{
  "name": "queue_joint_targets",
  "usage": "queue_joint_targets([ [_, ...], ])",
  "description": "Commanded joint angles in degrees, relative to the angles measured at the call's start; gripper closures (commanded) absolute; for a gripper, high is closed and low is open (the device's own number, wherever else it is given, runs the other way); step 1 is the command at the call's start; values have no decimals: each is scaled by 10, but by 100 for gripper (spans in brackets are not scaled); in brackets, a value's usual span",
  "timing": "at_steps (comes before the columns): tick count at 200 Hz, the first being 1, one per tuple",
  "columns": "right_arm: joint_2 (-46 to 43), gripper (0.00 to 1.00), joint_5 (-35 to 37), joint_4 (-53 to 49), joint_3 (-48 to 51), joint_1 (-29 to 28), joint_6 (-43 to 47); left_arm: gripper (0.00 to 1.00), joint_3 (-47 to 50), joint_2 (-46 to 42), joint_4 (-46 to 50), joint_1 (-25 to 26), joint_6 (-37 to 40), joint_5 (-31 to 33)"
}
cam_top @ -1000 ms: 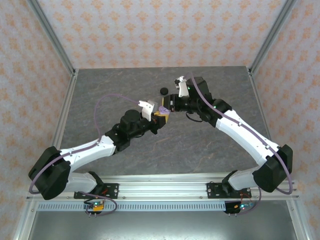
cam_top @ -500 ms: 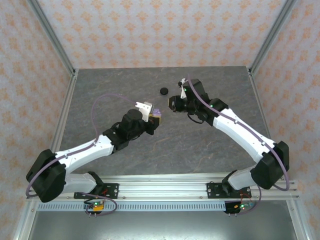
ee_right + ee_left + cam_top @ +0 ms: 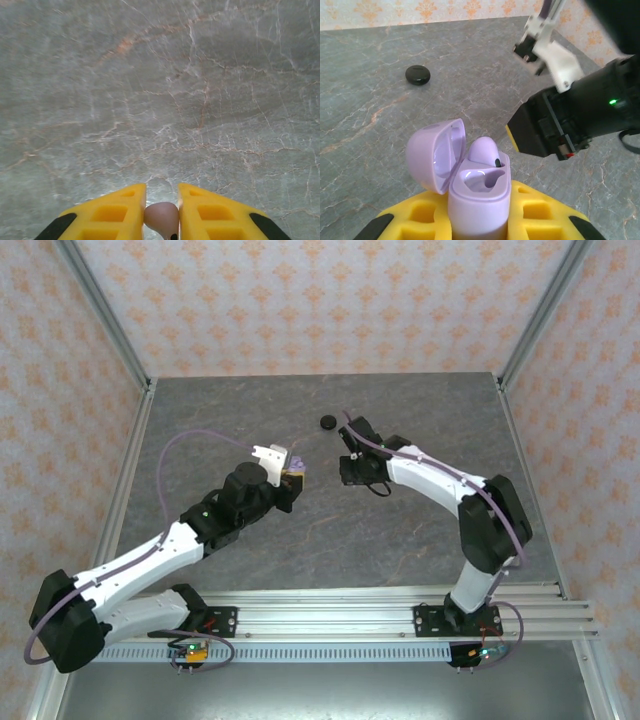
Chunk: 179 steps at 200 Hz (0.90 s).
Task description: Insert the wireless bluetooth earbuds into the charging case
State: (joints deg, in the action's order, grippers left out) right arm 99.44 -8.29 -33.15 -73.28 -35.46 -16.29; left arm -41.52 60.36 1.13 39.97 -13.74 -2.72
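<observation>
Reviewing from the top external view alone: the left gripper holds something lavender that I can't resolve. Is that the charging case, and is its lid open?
Observer: Yes. The left wrist view shows the glossy lavender plastic charging case clamped in the left gripper, its hinged lid swung open.
Operator: Anything seated inside?
Observer: One pale lavender earbud sits in the socket farther from that camera; the nearer socket is empty.
Operator: And the right gripper?
Observer: The right wrist view shows the right gripper pinching a second pale earbud.

A grey marbled table (image 3: 340,540) (veined in white) sits inside walls (image 3: 300,300) papered with orange motifs.
</observation>
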Motion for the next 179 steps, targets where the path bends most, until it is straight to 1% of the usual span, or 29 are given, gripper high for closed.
queue_joint_targets([
  [1,30,78,17,-21,-13,6,14,87,4,-21,16,-2,15,3],
  [61,106,78,26,-37,-38,9,18,87,11,-31,13,-2,18,-3],
  [118,145,78,31,-61,-53,9,21,87,13,-32,13,-2,20,-2],
  [150,150,72,27,-81,-64,10,19,87,13,-31,13,-2,21,-2],
  [166,150,64,20,-95,-72,10,18,87,12,-31,13,-2,21,-2],
  [179,149,60,15,-105,-80,10,20,87,13,-31,13,-2,21,-2],
])
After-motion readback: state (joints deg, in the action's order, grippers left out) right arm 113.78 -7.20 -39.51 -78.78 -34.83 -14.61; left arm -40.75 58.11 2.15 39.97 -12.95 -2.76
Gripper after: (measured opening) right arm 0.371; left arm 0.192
